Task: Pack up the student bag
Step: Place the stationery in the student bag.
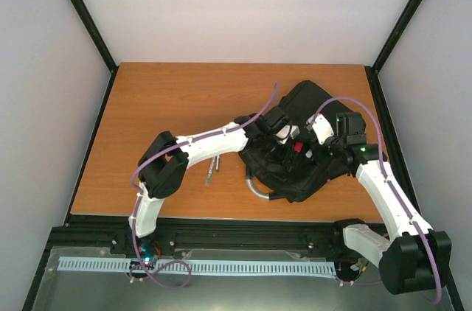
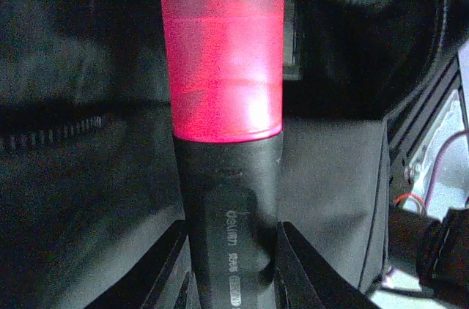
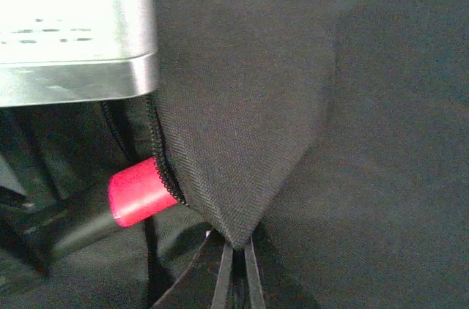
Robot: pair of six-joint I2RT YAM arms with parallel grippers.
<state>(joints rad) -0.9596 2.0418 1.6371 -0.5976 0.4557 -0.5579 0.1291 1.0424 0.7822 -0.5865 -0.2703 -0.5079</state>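
Observation:
The student bag (image 1: 306,138) lies at the right of the wooden table, black, its grey handle (image 1: 258,189) curving off its near left corner. My left gripper (image 1: 286,143) is over the bag, shut on a black marker (image 2: 231,199) with a red cap (image 2: 223,60). The cap points into the bag's dark opening. My right gripper (image 3: 238,269) is shut on a pointed flap of the bag's fabric (image 3: 242,140) beside the zip edge. In the right wrist view the red cap (image 3: 138,192) sits just under that zip edge, partly covered by the flap.
A small thin metal-looking object (image 1: 212,171) lies on the wood left of the bag, beneath the left forearm. A silver housing (image 3: 73,23) fills the upper left of the right wrist view. Black frame rails border the table (image 1: 169,97).

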